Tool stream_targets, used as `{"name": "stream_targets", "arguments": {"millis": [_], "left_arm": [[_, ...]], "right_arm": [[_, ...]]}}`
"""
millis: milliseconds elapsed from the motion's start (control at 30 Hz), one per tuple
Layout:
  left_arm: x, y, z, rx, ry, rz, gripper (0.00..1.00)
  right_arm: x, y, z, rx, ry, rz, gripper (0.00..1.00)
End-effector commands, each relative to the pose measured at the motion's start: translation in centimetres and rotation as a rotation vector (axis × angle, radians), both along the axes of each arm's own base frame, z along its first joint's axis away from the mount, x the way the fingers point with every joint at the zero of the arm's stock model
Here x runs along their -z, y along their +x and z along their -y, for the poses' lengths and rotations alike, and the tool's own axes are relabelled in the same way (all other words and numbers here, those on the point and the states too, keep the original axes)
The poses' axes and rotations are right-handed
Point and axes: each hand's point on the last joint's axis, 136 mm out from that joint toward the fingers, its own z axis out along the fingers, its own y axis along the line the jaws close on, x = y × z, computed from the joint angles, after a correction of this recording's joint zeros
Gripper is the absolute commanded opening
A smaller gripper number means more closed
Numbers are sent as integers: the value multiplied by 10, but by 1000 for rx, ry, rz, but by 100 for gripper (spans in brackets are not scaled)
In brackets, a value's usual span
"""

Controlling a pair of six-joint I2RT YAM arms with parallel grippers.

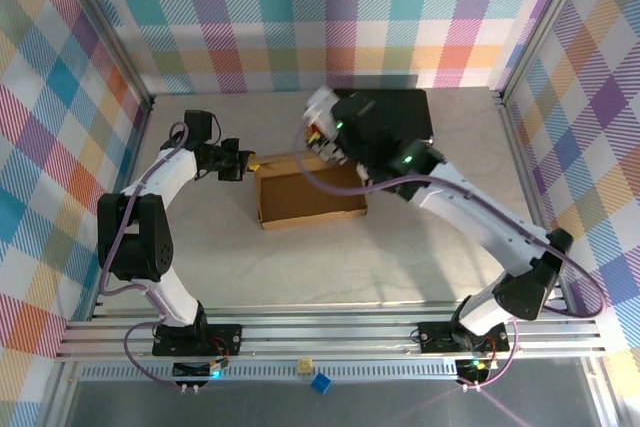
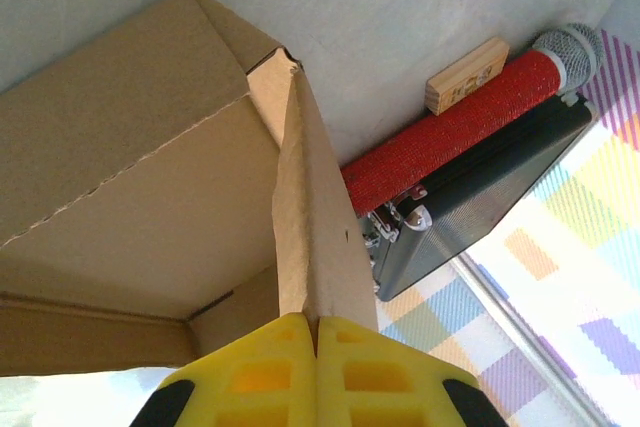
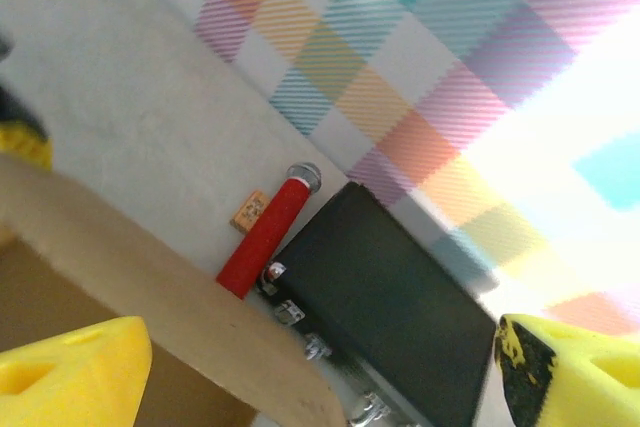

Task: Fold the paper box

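1. The paper box (image 1: 310, 197) lies near the middle of the table (image 1: 300, 277), somewhat toward the far edge. It is an open brown cardboard tray with its long walls raised and its inside facing up.
2. The left gripper (image 1: 245, 160) reaches in at the box's left far corner. In the left wrist view its yellow fingers (image 2: 350, 372) are pressed together on a thin upright cardboard panel of the paper box (image 2: 130, 197), pinching it by its edge. The panel stands at the corner where two walls meet.
3. The right gripper (image 1: 322, 139) hangs over the box's far wall, toward that wall's right end. In the right wrist view its jaws are spread wide, one yellow finger (image 3: 75, 367) at each lower corner, and they hold nothing. The top edge of a box wall (image 3: 150, 287) runs close by the left-hand finger; whether they touch I cannot tell.
4. A black case (image 1: 400, 112) lies at the table's far edge, right of the middle, just behind the box.
5. Against the case's side lies a red cylinder (image 2: 450, 127) with a grey mesh head, and a small wooden block (image 2: 467, 75) rests just beside it.
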Motion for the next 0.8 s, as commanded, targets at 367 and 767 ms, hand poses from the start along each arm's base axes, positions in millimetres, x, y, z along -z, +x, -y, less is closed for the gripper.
{"name": "stream_targets", "arguments": {"millis": [367, 767], "left_arm": [[-8, 4, 0, 75, -10, 37, 0], [-31, 14, 3, 82, -35, 81, 0]], "right_arm": [[139, 65, 129, 669, 981, -1123, 74], [195, 80, 93, 606, 975, -1455, 63]]}}
